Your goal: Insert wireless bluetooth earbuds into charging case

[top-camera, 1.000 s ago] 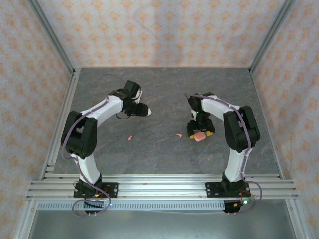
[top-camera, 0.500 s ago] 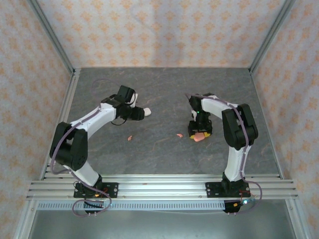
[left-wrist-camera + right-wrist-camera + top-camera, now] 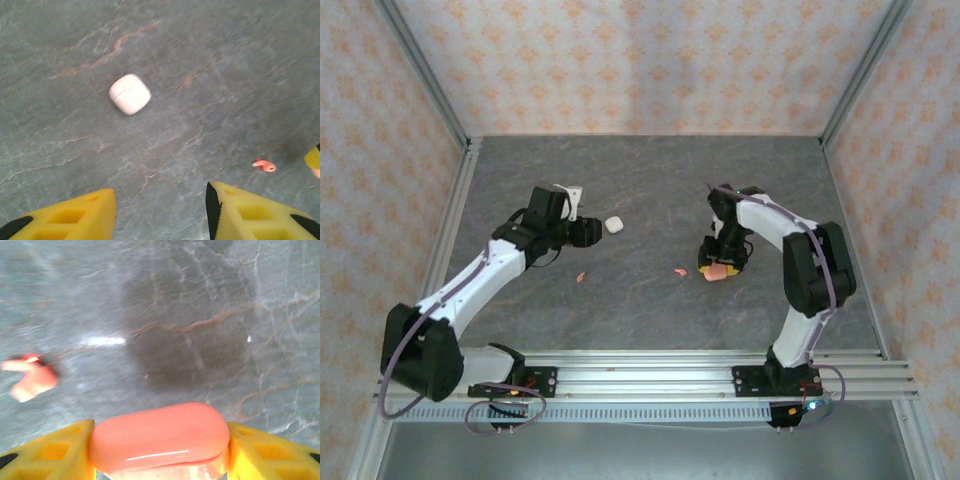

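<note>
A closed salmon-pink charging case [image 3: 159, 437] sits crosswise between the yellow fingers of my right gripper [image 3: 159, 450], which is shut on it just above the table [image 3: 718, 272]. One pink earbud [image 3: 32, 378] lies loose to its left [image 3: 679, 271]. A second pink earbud [image 3: 581, 277] lies farther left. A closed white charging case [image 3: 130, 94] rests on the table ahead of my left gripper [image 3: 160, 215], which is open with nothing between its fingers. From above, the left gripper [image 3: 582, 232] sits just left of the white case [image 3: 613, 225].
The grey stone-patterned table [image 3: 640, 180] is walled by patterned panels at the back and both sides. An aluminium rail [image 3: 640, 375] runs along the near edge. The right gripper's yellow finger [image 3: 314, 160] peeks in at the edge of the left wrist view.
My left arm has drawn back to the left and risen, leaving the white case on the table. My right gripper has narrowed onto the pink case.
</note>
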Available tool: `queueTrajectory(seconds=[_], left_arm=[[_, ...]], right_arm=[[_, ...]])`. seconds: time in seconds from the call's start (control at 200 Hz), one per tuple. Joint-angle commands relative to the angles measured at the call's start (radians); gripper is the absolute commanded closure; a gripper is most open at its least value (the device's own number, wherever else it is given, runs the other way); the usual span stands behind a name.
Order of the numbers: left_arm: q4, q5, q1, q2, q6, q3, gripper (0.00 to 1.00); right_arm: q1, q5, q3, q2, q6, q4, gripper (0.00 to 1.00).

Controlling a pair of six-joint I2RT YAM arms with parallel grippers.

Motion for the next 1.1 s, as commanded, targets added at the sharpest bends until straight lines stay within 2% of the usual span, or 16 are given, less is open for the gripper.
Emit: queueTrajectory(seconds=[0.0,0.145,0.315,0.4,0.58,0.806,1.096], left_arm=[[0.134,0.032,-0.049,-0.095,-0.031,-0.055,0.51],[0.253,-0.031,-0.172,-0.206,-0.062,-0.131,0.46],[0.562,-0.079,-0.285,-0.310,-0.163,-0.287,0.41],[0.632,-0.118,-0.339,-0.326,-0.160,-0.313,0.38],[0.671,-0.112,-0.428,-0.269,-0.134,-0.274,0.37],[0.767,-0.123,-0.516,-0.159,-0.141,-0.230,0.37],[0.871,-0.103,-0.536,-0.052,-0.153,-0.175,0.40]], right_arm=[[-0.002,-0.095,-0.005,-0.112,0.090,0.016,0.44],[0.008,-0.126,0.022,-0.248,0.173,0.018,0.44],[0.038,-0.226,0.013,-0.376,0.321,0.126,0.46],[0.067,-0.260,0.019,-0.409,0.386,0.165,0.47],[0.140,-0.271,0.033,-0.471,0.515,0.251,0.49],[0.177,-0.265,0.027,-0.540,0.629,0.331,0.49],[0.200,-0.270,0.007,-0.616,0.684,0.339,0.50]])
